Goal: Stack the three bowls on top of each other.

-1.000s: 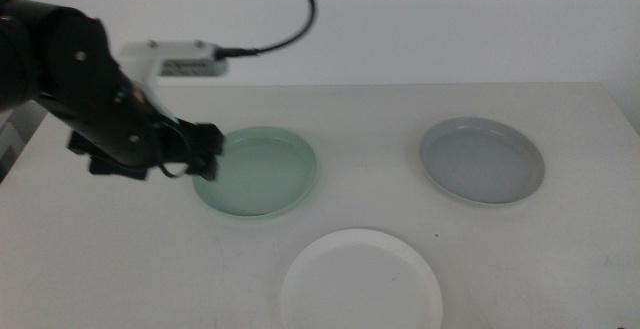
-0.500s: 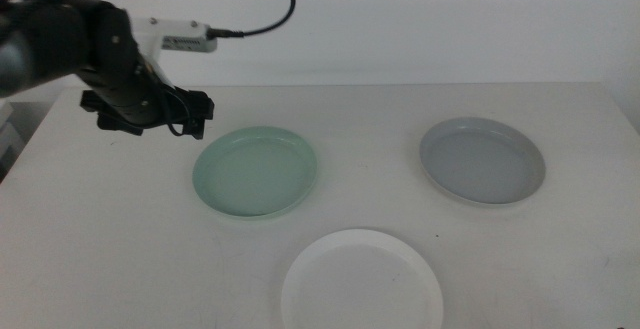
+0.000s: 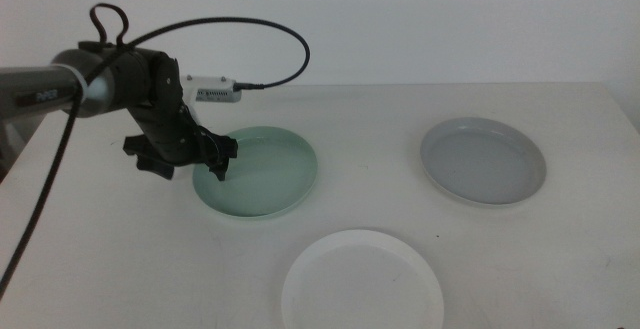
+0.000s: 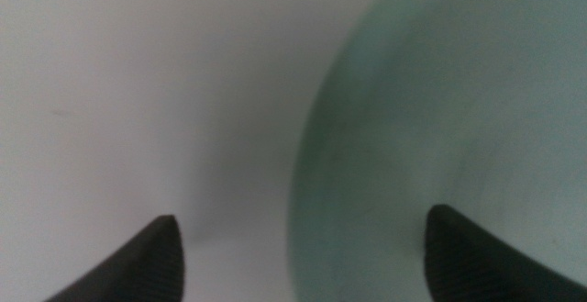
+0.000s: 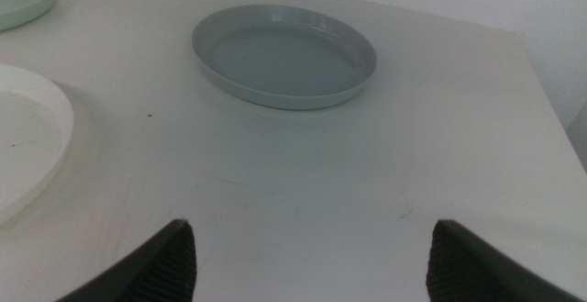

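Soft, even, bright light fills every view, with faint shadows and no hard glare. The left wrist view is heavily blurred, its mint green bowl (image 4: pixel 440 128) smeared; the other views stay fairly sharp.

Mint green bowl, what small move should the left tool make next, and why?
Probably lower a little and close on the rim: the left tool is open, straddling the near-left rim of the mint green bowl, one jaw over the table, one over the bowl's inside.

The left arm reached in from the left, wrist bent downward, its hand (image 3: pixel 215 164) lowered with jaws spread wide. The right hand (image 5: pixel 312 247) waited, jaws likewise apart.
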